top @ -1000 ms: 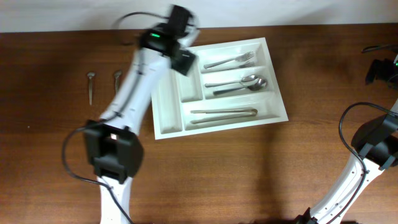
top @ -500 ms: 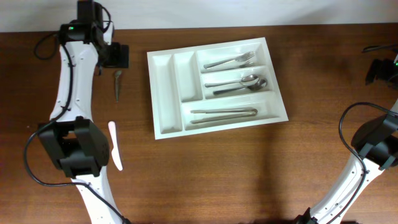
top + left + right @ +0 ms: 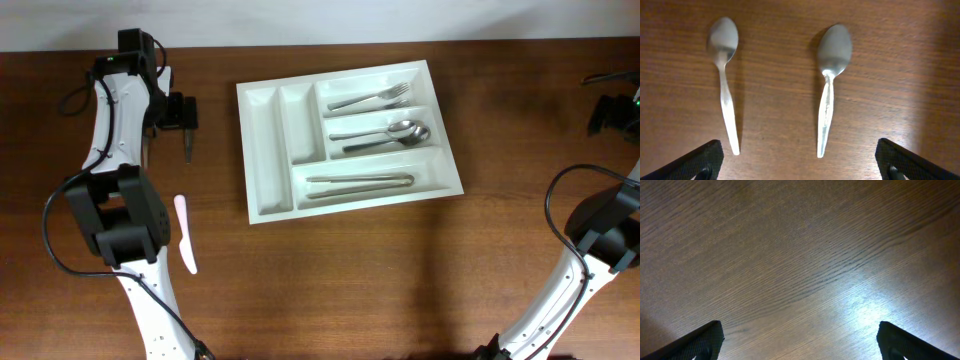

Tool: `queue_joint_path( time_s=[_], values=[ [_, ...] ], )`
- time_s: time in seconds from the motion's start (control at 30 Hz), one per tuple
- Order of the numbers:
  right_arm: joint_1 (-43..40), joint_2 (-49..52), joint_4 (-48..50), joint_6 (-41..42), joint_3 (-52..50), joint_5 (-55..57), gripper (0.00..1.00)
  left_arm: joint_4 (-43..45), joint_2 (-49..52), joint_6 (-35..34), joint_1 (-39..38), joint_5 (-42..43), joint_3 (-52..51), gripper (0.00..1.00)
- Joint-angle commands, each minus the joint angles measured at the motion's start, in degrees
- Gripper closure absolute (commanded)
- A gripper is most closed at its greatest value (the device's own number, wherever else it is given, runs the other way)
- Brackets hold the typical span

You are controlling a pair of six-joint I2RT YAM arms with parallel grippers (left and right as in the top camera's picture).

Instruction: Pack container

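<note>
Left gripper (image 3: pixel 797 152): released, jaws spread wide, nothing between them. It hangs above 2 loose metal spoons on the wooden table (image 3: pixel 790 255), near the far left corner. In the wrist view, the left-hand spoon (image 3: pixel 723 40) and the right-hand spoon (image 3: pixel 834 50) lie side by side, apart, with their handles pointing toward my fingers.

Right gripper (image 3: pixel 799 330): also released and wide, over bare wood at the far right.

The white cutlery tray (image 3: pixel 262 140) sits mid-table toward the far edge, slightly skewed, apart from both my grippers. Its 3 long compartments hold:
- top: forks (image 3: pixel 372 98)
- middle: tray spoons (image 3: pixel 390 134)
- bottom: slim long pieces (image 3: pixel 360 181), kind unclear

A white flat utensil (image 3: pixel 186 233) lies beside my left arm.
</note>
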Motion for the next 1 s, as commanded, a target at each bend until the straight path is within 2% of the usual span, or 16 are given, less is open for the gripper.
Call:
queue_joint_path(
  time_s=[0.0, 0.43, 0.97],
  values=[
    [-0.11, -0.22, 0.04, -0.52, -0.42, -0.31, 0.01, 0.68, 1.09, 1.88, -0.35, 1.79, 0.26, 0.01],
    [-0.11, -0.22, 0.04, -0.52, -0.42, -0.31, 0.01, 4.61, 5.09, 1.88, -0.66, 1.79, 0.26, 0.01],
    [-0.11, -0.22, 0.04, -0.52, -0.42, -0.31, 0.01, 4.17, 7.08, 2.10, -0.66, 1.77, 0.26, 0.01]
  ],
)
